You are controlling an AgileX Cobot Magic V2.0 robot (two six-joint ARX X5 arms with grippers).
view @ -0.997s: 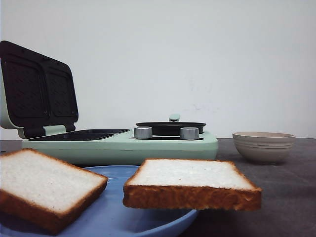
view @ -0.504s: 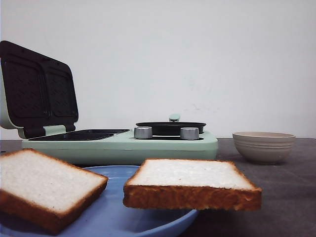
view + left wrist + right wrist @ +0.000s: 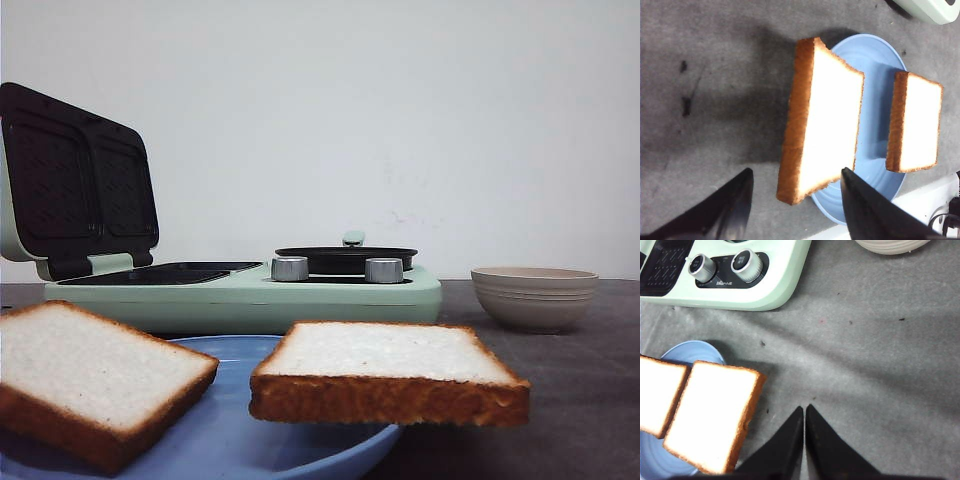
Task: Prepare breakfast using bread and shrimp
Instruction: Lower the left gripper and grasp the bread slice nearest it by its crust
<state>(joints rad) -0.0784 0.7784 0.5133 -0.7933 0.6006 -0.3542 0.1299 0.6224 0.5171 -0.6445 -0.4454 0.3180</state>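
grey cloth (image 3: 880, 355), creased and flecked with dark specks, covered the table before a plain white wall (image 3: 400, 110). two bread slices (image 3: 385, 370) (image 3: 95, 375) lay on a blue plate (image 3: 230, 430), the right one overhanging its rim. left claw (image 3: 796, 202) hung spread wide over the plate; right claw (image 3: 804, 432) was pressed closed, empty, above bare cloth beside the plate.

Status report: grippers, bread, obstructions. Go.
Left gripper open over left bread slice. Right gripper shut, empty. Both slices on blue plate, right slice overhanging. Shrimp not seen. Sandwich maker lid open.
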